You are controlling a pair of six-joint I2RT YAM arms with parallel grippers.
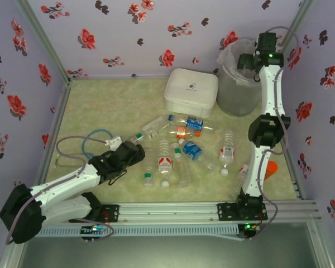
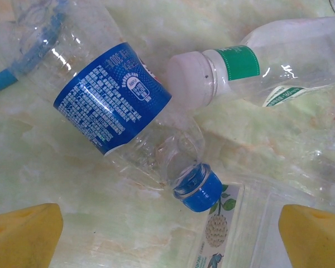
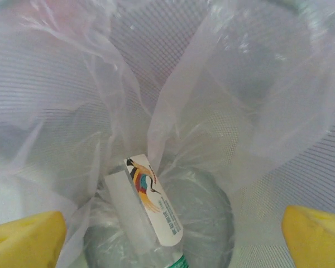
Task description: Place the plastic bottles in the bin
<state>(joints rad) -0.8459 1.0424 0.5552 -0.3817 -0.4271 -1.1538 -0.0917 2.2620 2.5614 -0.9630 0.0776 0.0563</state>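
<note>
Right claw gapes above bin; bag partly veils one bottle.

You've got the bin in the tabletop's far right corner, with the lidded box just left of it. The plastic bottles lie scattered mid-table toward the near edge. One bottle lies inside the bin.
</note>
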